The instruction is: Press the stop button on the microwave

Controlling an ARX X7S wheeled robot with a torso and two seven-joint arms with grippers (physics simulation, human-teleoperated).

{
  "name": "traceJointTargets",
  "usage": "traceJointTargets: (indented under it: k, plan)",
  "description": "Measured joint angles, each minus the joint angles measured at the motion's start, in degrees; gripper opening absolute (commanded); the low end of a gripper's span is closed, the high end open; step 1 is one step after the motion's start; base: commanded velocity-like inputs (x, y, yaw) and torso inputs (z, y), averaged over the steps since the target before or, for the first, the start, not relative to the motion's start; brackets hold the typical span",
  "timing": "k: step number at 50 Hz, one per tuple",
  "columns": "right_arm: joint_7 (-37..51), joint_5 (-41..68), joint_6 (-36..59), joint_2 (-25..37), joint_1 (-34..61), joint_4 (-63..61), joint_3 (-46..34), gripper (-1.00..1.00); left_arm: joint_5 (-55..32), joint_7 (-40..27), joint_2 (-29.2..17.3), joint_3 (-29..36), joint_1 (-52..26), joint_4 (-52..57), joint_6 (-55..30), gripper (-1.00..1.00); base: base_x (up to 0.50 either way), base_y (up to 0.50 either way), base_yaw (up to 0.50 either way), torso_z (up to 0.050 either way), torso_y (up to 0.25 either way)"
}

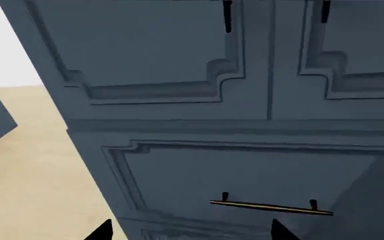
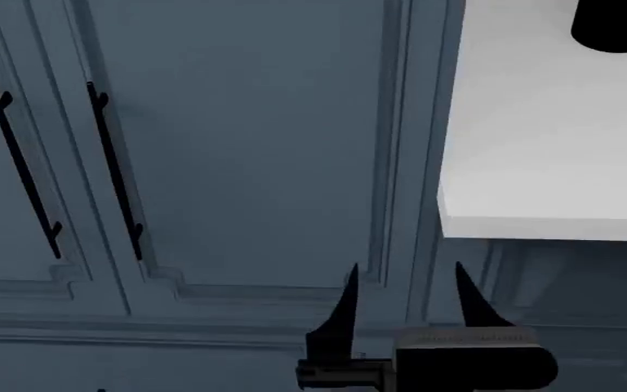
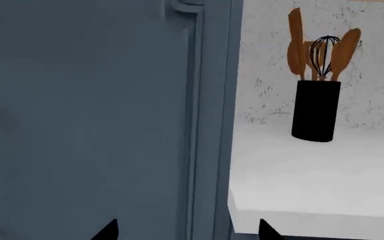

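The microwave and its stop button are out of view in all frames. My right gripper (image 2: 406, 286) is open and empty, its black fingers pointing at the edge of a tall blue-grey cabinet door (image 2: 248, 147), beside a white counter (image 2: 553, 147). In the right wrist view the right gripper (image 3: 186, 231) faces the same door (image 3: 85, 115) and counter (image 3: 312, 180). My left gripper (image 1: 190, 232) is open and empty. It faces lower blue-grey cabinet doors (image 1: 145, 55) and a drawer with a brass handle (image 1: 271, 206). The left gripper does not show in the head view.
A black utensil holder (image 3: 317, 110) with wooden spoons and a whisk stands on the counter against a speckled white wall; its base shows in the head view (image 2: 619, 24). Two black vertical handles (image 2: 112, 163) are on the cabinet doors. Beige floor (image 1: 32, 165) lies beside the lower cabinets.
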Motion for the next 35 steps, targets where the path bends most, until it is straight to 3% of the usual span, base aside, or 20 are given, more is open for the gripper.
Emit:
traceJointTargets:
  k: [6, 13, 22, 35]
  plan:
    - [1.0, 0.1, 4.5, 0.1, 4.7, -4.1, -0.8, 1.00, -0.5, 0.2, -3.0, -2.3, -6.0, -23.9, 8.6, 1.00, 0.00, 0.00, 0.00, 0.000, 0.000]
    - [1.9, 0.3, 9.1, 0.3, 10.8, -6.9, -1.8, 1.00, -0.3, 0.4, -4.8, -5.1, -6.7, -39.9, 11.6, 1.00, 0.00, 0.00, 0.00, 0.000, 0.000]
    - [2.9, 0.6, 14.8, 0.5, 19.6, -8.5, -2.5, 1.00, 0.6, 2.0, -5.1, -9.9, -3.4, -49.2, 9.5, 1.00, 0.00, 0.00, 0.00, 0.000, 0.000]
    - [3.0, 3.7, 27.9, 0.1, 36.1, -9.7, -1.7, 1.00, 1.3, 3.6, -4.9, -13.7, -0.4, -54.0, 5.8, 1.00, 0.00, 0.00, 0.00, 0.000, 0.000]
